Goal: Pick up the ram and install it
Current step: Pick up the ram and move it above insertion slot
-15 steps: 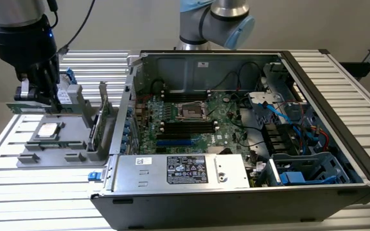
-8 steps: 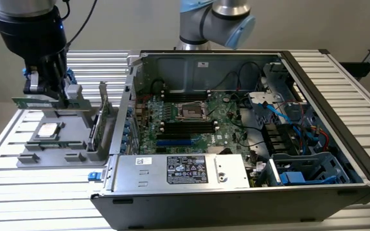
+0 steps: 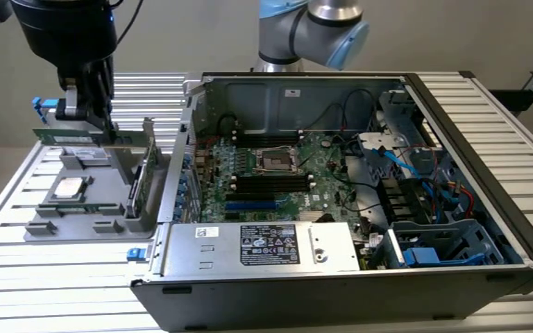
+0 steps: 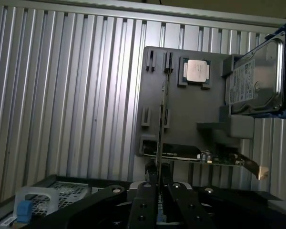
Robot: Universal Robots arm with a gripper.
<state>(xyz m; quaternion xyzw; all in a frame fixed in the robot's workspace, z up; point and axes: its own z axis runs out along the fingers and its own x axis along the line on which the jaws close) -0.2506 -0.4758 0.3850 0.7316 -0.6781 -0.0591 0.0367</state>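
Now, step in hand (exterior view): the gripper [image 3: 89, 123] is clamped on the ram [image 3: 63, 137]. The ram hangs lengthways over the far end of the grey tray [image 3: 109, 193] at the exterior view's left, well apart from the open computer case [image 3: 248, 104]. I judge this to be the lift-out.
Doing it well (exterior view): hold the stick level and draw it straight up, so its ends keep clear of the upright expansion card [image 3: 142, 173] just beside it. The black memory slots [image 3: 268, 182] on the motherboard, to the exterior view's right, give the heading the stick has to match.
Hard to tell (exterior view): whether the ram's lower edge is free of its holder. The gripper covers the stick's middle, and the arm above it is cut off by the frame.
Grip (wrist view): the fingers [image 4: 147, 193] of the gripper [image 4: 157, 183] are pressed together on the ram [image 4: 160, 119], seen edge-on as a thin line over the tray [image 4: 190, 109].
Doing it well (wrist view): the board looks roughly centred in the pinch. A thin stick can pivot, so keeping it square matters.
Neighbours (wrist view): a processor [image 4: 196, 71] and a hard drive [image 4: 255, 81] rest on the tray, and the expansion card [image 4: 219, 158] stands nearer the gripper.
Hidden (wrist view): the ram's chips, label and contact edge, since only its thin side faces the camera.
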